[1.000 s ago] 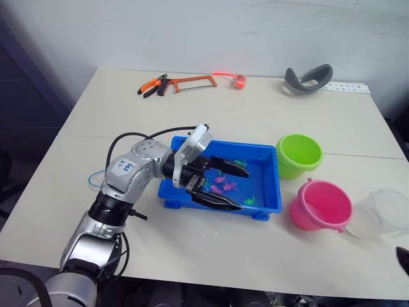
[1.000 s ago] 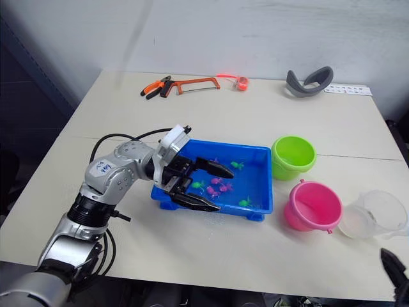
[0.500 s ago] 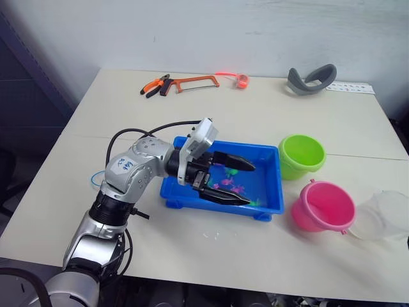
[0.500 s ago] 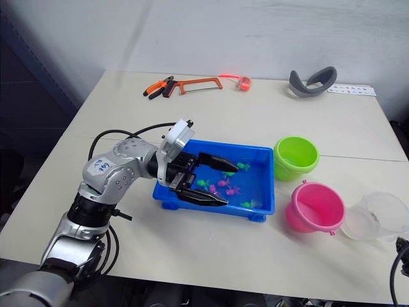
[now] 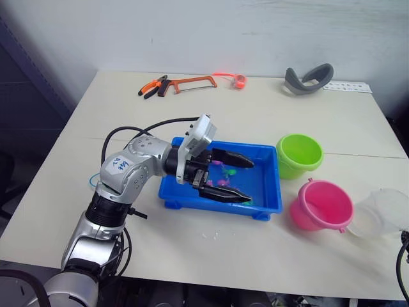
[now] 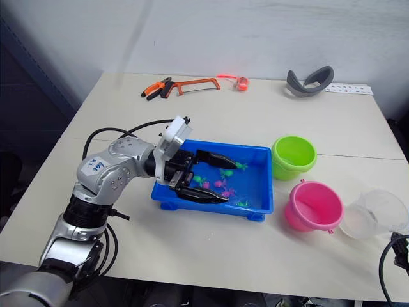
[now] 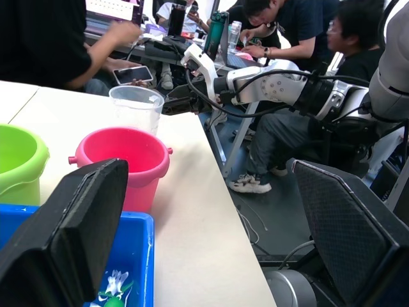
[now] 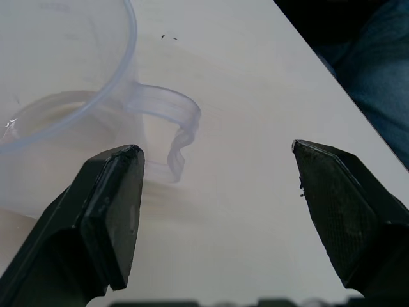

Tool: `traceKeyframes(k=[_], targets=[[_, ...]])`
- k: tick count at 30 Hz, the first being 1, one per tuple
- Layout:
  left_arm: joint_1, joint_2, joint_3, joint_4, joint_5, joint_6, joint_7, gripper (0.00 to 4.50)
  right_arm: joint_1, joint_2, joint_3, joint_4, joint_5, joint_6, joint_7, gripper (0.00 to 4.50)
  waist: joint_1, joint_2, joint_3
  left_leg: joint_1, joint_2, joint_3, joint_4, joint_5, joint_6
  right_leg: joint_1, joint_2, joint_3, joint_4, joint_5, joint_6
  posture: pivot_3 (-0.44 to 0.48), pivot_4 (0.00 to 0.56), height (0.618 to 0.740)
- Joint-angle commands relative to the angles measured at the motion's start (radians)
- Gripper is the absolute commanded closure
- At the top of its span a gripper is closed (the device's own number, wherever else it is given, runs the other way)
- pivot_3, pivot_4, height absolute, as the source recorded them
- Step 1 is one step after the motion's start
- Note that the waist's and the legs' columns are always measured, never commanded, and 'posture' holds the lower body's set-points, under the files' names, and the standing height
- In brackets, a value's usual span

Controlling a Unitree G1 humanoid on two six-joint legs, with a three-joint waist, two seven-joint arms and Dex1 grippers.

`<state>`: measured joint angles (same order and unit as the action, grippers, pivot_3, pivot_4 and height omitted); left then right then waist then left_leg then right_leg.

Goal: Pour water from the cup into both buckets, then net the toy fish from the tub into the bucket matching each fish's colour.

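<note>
L claw (image 5: 233, 176) open, empty, over tub (image 5: 265, 206) w/ fish (image 5: 221, 183) below. R claw (image 8: 217, 211) open, cup (image 8: 57, 77) handle just ahead.

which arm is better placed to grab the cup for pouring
Right. The right gripper is open just short of the cup, its handle ahead of the fingers. The left gripper hangs open over the tub, across both buckets from the cup.

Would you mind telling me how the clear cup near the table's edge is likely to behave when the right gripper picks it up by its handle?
The cup looks thin-walled and translucent, so probably light and somewhat flexible. Its loop handle is narrow and glossy, so it may slip or twist between the fingers. Being wide, it seems unlikely to tip, though any water inside would shift.
</note>
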<state>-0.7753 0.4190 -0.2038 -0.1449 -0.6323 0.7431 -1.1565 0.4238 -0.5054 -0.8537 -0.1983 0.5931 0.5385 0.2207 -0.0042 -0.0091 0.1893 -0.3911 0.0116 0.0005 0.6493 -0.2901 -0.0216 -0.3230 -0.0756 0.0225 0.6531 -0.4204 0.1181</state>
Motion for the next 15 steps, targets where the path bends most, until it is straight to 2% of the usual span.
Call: traceKeyframes(k=[1,9,12,14,15], targets=[[-0.007,0.006,0.022,-0.036,-0.019,0.000,0.003,0.00,-0.029,-0.024,-0.005,0.040,-0.037,-0.037,0.005,0.53,0.000,0.000,0.000,0.000,0.000,0.001,0.000,0.000,0.000,0.000,0.000,0.001,0.000,0.000,0.000,0.000,0.150,0.740],[-0.015,0.008,0.024,-0.031,-0.015,-0.006,0.006,0.00,-0.104,-0.014,0.019,0.104,-0.080,-0.080,0.006,0.53,-0.001,0.000,0.000,0.001,0.000,0.003,0.000,0.000,0.000,0.000,0.001,0.004,0.001,0.000,0.000,0.000,0.150,0.740],[-0.018,0.010,0.026,-0.032,-0.014,-0.007,0.009,0.00,-0.133,-0.006,0.024,0.131,-0.091,-0.104,0.005,1.35,-0.002,0.000,0.000,0.002,0.001,0.004,0.000,0.000,0.000,0.000,0.001,0.004,0.001,0.000,0.000,0.000,0.150,0.740],[-0.020,0.012,0.028,-0.034,-0.014,-0.006,0.011,0.00,-0.142,-0.003,0.030,0.144,-0.105,-0.123,0.007,2.27,-0.001,0.000,0.000,0.002,0.001,0.004,0.000,0.000,0.000,-0.001,0.001,0.005,0.001,0.000,0.000,0.000,0.150,0.740],[-0.021,0.013,0.029,-0.036,-0.014,-0.006,0.013,0.00,-0.145,-0.001,0.032,0.149,-0.110,-0.131,0.007,2.27,-0.001,0.000,0.000,0.002,0.001,0.004,0.000,0.000,0.000,-0.001,0.001,0.005,0.001,0.000,0.000,0.000,0.150,0.740]])
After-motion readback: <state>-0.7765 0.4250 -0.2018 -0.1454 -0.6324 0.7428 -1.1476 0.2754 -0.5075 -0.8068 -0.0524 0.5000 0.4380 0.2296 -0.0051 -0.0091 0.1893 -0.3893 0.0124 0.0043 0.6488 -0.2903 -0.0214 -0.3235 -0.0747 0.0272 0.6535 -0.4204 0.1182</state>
